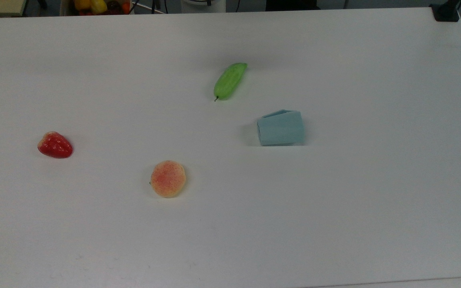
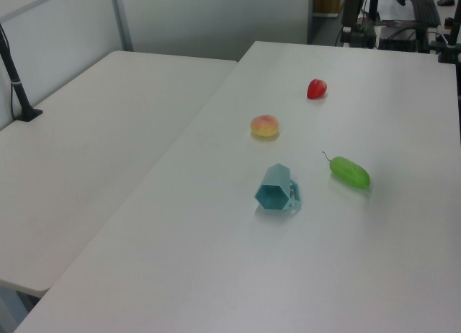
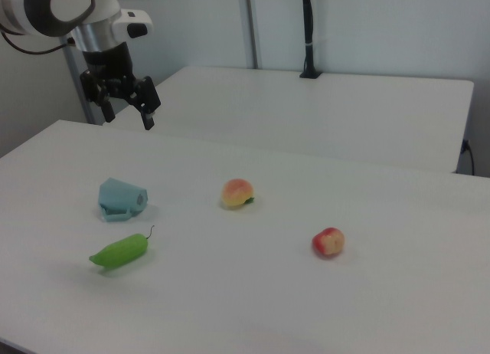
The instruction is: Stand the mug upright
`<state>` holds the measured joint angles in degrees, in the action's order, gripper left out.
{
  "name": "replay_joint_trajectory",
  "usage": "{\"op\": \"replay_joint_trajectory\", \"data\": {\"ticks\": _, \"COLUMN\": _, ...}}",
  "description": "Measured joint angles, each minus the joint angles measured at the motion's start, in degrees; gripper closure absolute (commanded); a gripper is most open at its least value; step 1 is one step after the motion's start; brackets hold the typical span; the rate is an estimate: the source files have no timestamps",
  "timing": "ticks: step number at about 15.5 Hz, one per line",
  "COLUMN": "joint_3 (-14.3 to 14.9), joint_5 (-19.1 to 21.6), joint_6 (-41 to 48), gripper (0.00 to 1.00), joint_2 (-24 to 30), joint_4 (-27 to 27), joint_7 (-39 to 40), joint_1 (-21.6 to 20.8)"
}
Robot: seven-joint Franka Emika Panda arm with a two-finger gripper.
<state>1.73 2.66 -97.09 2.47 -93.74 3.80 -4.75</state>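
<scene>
Gripper (image 3: 126, 107) fingers spread, empty above the table (image 1: 374, 200) bearing one tipped mug (image 1: 281, 128), one cucumber (image 1: 229, 81), one peach (image 1: 168, 179), one strawberry (image 1: 55, 145).

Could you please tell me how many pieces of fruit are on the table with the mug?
2: a strawberry at the top view's left, and a peach nearer its middle, both apart from the mug.

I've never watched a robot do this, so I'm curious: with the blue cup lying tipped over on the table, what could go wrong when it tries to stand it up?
The mug lies on its side on the smooth table, so a push may slide or roll it rather than tip it up. The hand hangs open well above it, so it could come down off-centre. The green vegetable lies close by and might get knocked.
</scene>
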Motion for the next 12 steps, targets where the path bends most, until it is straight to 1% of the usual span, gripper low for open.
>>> {"op": "replay_joint_trajectory", "data": {"ticks": 12, "joint_3": 0.31, "joint_5": 0.00, "joint_6": 0.96, "gripper": 0.00, "joint_2": 0.36, "joint_4": 0.02, "joint_7": 0.00, "joint_1": 0.93}}
